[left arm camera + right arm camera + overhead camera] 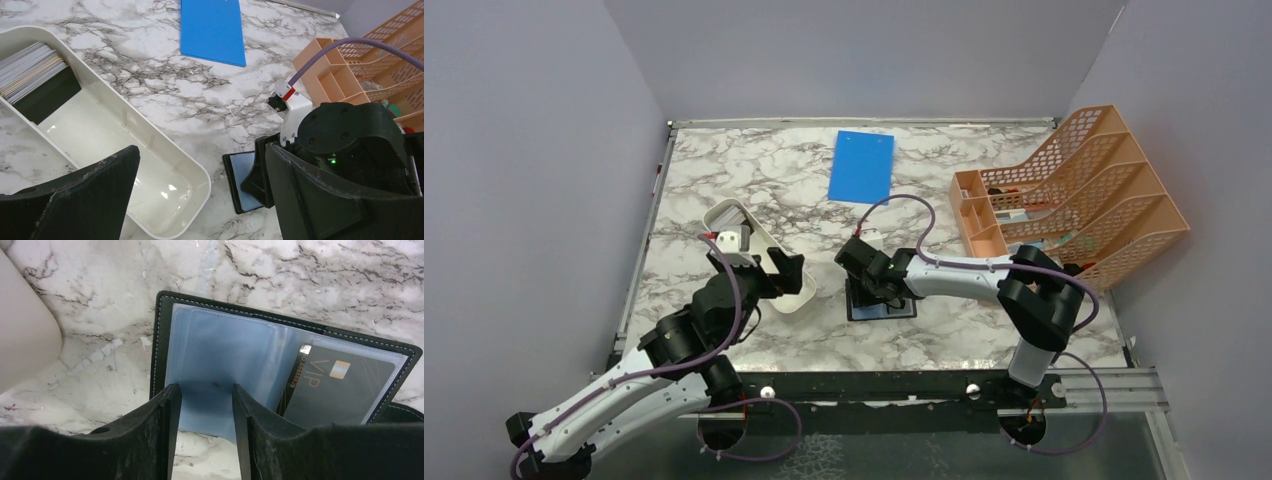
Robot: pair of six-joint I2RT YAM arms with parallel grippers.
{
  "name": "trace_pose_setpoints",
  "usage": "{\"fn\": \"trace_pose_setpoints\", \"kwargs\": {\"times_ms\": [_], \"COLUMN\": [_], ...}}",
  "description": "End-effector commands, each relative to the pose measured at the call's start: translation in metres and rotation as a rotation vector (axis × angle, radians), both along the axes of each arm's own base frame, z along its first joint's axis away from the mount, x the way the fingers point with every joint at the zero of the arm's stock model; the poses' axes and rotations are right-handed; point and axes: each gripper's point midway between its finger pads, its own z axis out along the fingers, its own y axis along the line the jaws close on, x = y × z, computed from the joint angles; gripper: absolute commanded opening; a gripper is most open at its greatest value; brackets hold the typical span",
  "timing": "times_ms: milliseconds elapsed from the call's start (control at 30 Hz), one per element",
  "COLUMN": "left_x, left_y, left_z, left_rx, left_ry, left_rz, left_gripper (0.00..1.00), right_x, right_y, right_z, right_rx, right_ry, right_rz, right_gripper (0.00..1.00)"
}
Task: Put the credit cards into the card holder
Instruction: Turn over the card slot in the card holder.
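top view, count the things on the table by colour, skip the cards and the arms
white: 1, the tray
blue: 1, the board
orange: 1, the mesh rack
black: 1, the card holder
total: 4

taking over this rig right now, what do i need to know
left pincer: wide open, empty, above the near end of the white tray.
right pincer: jaws apart, gripping nothing, tips at the clear sleeve of the open card holder.
Cards: one dark VIP card is in the holder's right-hand pocket; a stack of cards stands at the tray's far end.
Done: one card in.
Left: move the stacked cards into the holder.
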Motion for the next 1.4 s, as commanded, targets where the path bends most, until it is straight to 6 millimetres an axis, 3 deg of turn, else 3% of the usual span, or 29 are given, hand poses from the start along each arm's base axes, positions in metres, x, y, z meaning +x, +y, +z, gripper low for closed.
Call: {"fn": "trace_pose_setpoints", "kwargs": {"times_ms": [0, 167, 333, 533, 633, 800, 1033, 1367], "left_x": [0.001, 0.0, 0.001, 0.0, -0.003, -0.007, -0.005, 0.009], "left_y": [0.016, 0.017, 0.011, -0.018, -0.037, -0.055, -0.061, -0.103], "left_z": [0.002, 0.002, -0.004, -0.018, -0.036, -0.06, -0.072, -0.113], "left_rx": [0.015, 0.003, 0.009, -0.028, -0.005, 0.01, 0.018, 0.075], "left_ry": [-0.032, -0.038, -0.013, 0.068, 0.137, 0.259, 0.309, 0.453], "left_rz": [0.057, 0.054, 0.039, -0.038, -0.1, -0.132, -0.129, -0.241], "left_gripper": [0.99, 0.98, 0.99, 0.99, 0.97, 0.81, 0.41, 0.2], "right_x": [0.001, -0.003, -0.002, -0.001, -0.001, 0.003, -0.006, -0.008], "right_y": [-0.006, -0.016, -0.011, 0.006, 0.016, 0.022, 0.027, 0.01], "right_z": [-0.016, -0.03, -0.023, -0.006, 0.005, 0.019, 0.025, 0.028], "right_rx": [-0.083, -0.141, -0.093, 0.032, 0.112, 0.23, 0.38, 0.523], "right_ry": [0.001, 0.006, -0.012, -0.029, -0.041, -0.053, -0.034, -0.015], "right_rz": [-0.01, -0.019, -0.01, 0.007, 0.03, 0.07, 0.105, 0.088], "right_gripper": [0.47, 0.32, 0.11, 0.09, 0.1, 0.12, 0.12, 0.14]}}
